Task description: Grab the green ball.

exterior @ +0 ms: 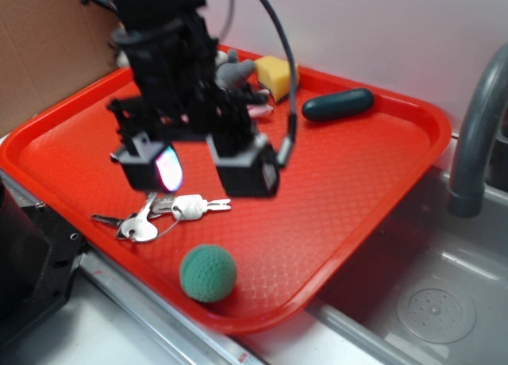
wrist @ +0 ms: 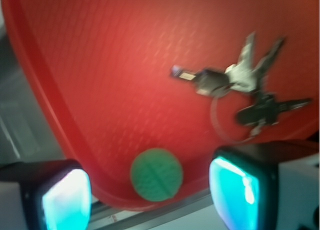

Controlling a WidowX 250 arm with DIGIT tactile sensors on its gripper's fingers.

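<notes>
Lower centre of exterior frame: green ball (exterior: 208, 273) on tray (exterior: 349, 198); looks soft, light, knit grippy. Jaws wide, empty; pinch across widest part.

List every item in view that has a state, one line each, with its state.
pincer: open, empty, raised above the tray.
green ball: free, resting on the tray near its front edge.
keys: lying flat on the tray, below the pincer.
yellow sponge: resting at the tray's far side.
dark green capsule: lying on its side.
red tray: flat on the counter beside the sink.
</notes>
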